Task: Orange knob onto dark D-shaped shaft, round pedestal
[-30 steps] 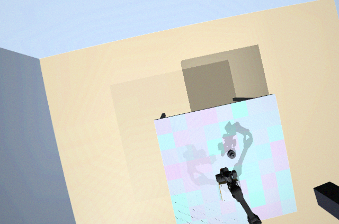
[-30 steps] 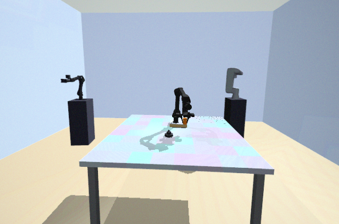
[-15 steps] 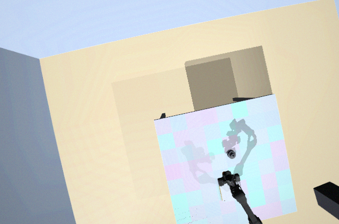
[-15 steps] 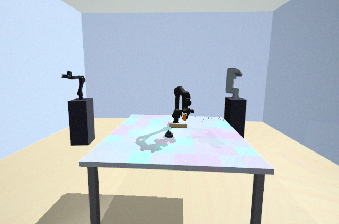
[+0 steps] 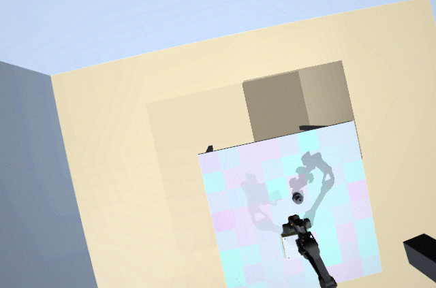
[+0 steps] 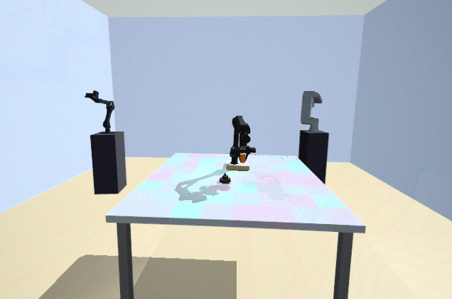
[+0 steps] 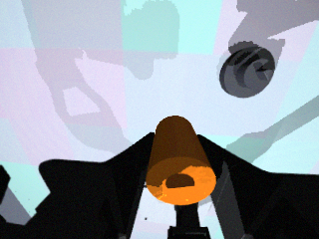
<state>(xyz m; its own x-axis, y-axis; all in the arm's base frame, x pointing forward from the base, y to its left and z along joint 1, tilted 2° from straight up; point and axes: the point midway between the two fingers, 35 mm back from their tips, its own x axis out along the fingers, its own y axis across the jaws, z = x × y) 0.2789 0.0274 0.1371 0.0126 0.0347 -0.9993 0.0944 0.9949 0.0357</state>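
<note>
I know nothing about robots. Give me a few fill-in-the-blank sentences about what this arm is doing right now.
1. The black gripper has its jaws shut on the ____ cylindrical knob.
2. The knob's hole is shaped like the letter ____.
3. The dark round pedestal with its shaft has ____ on it yet.
4. The pedestal stands on a pastel ____ table.

Missing: orange; D; nothing; checkered

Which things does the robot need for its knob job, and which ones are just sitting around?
Needed:
- orange cylinder-shaped knob, held in the black end effector
- dark D-shaped shaft on the round pedestal

Just sitting around:
- flat tan block on the table
- small black arm on a dark stand
- grey arm on a dark stand
</note>
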